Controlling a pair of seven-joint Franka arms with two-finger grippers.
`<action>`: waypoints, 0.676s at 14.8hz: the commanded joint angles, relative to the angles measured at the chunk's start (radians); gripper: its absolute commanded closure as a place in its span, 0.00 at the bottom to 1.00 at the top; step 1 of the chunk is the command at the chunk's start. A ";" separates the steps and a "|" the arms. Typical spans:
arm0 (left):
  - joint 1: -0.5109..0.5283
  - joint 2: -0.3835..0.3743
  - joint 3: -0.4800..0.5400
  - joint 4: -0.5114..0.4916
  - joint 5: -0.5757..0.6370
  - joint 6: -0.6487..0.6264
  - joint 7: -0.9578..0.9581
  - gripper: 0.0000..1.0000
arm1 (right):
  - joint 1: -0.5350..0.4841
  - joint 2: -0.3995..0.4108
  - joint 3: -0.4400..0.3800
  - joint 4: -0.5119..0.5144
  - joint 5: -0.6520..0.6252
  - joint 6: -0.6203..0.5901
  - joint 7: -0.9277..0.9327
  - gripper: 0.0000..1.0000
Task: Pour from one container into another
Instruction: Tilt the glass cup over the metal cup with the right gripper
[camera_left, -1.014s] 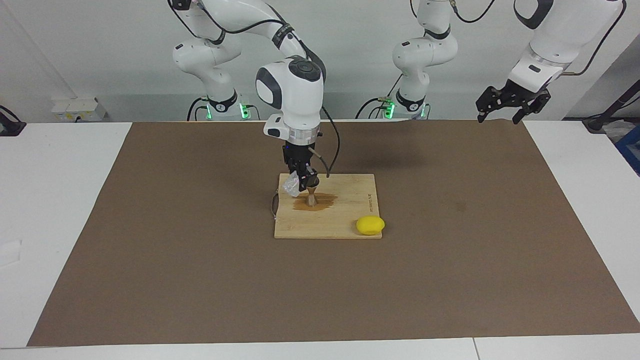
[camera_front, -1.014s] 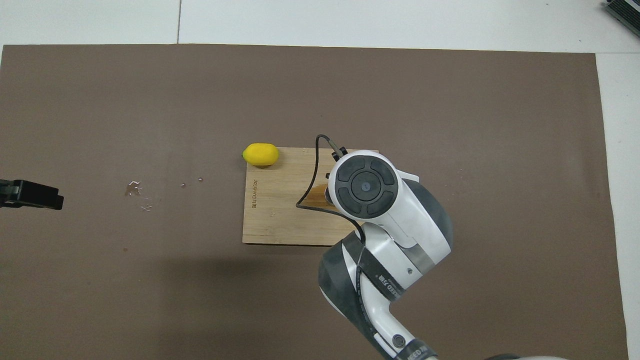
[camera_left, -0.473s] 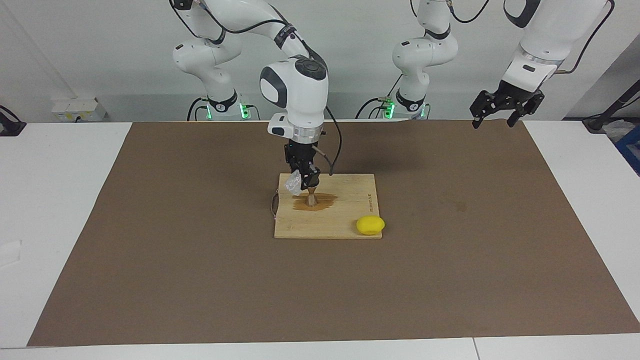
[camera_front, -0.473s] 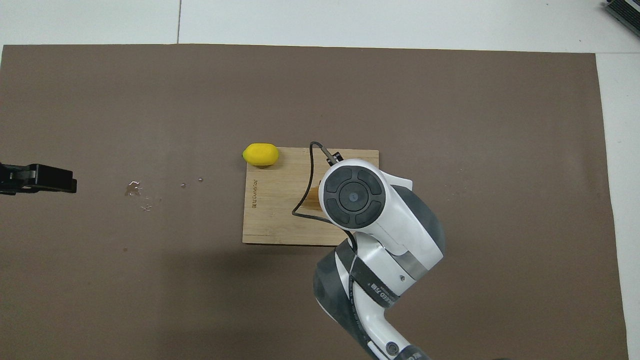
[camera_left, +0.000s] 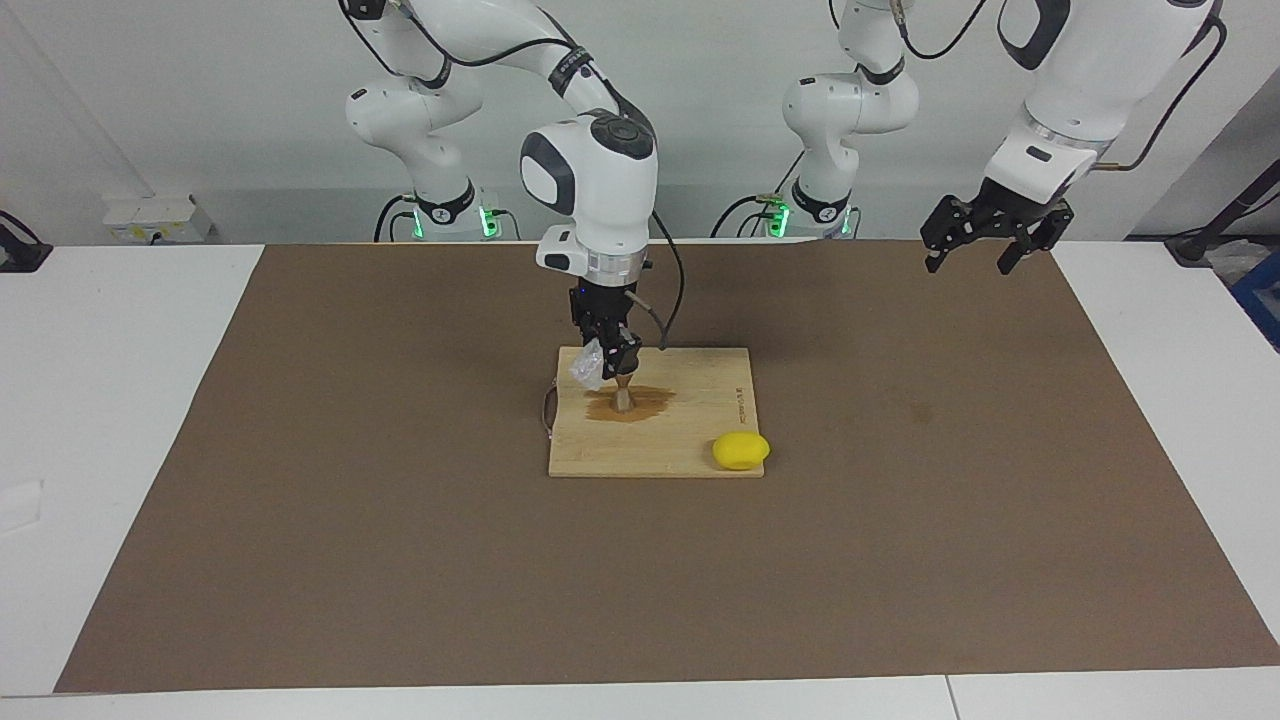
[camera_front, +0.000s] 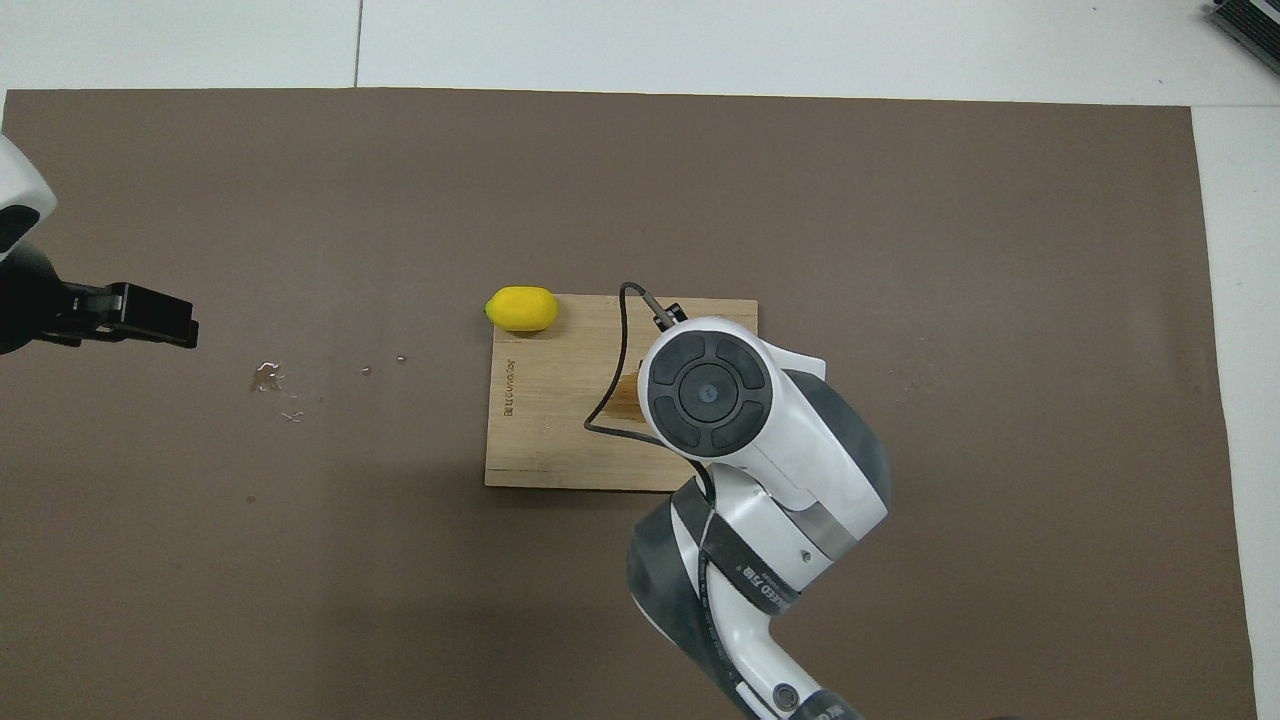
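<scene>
Right gripper (camera_left: 606, 367) is pinching tilted glass cup (camera_left: 586, 366), pouring over the jigger (camera_left: 622, 398) on the wet cutting board (camera_left: 700, 420). Left gripper (camera_left: 975, 243) is hovering spread, waiting. Next: probably righting the cup.

A wooden cutting board (camera_front: 545, 420) is seen on the brown mat (camera_front: 900, 250). A yellow lemon (camera_front: 521, 309) is set at the board's corner farthest from the robots, toward the left arm's end. Much of the board is covered by the right arm (camera_front: 760, 450). The left gripper (camera_front: 150, 318) is held over the mat's edge.
</scene>
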 joint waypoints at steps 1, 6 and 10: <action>-0.023 0.024 0.025 0.037 0.015 -0.039 -0.007 0.00 | -0.018 -0.011 0.008 0.004 0.057 -0.006 0.030 0.92; -0.004 0.012 0.025 0.025 0.027 -0.041 0.004 0.00 | -0.056 -0.008 0.008 0.016 0.196 -0.006 0.020 0.92; 0.020 0.009 0.023 0.020 0.027 -0.033 0.001 0.00 | -0.096 -0.008 0.008 0.028 0.291 -0.007 0.016 0.92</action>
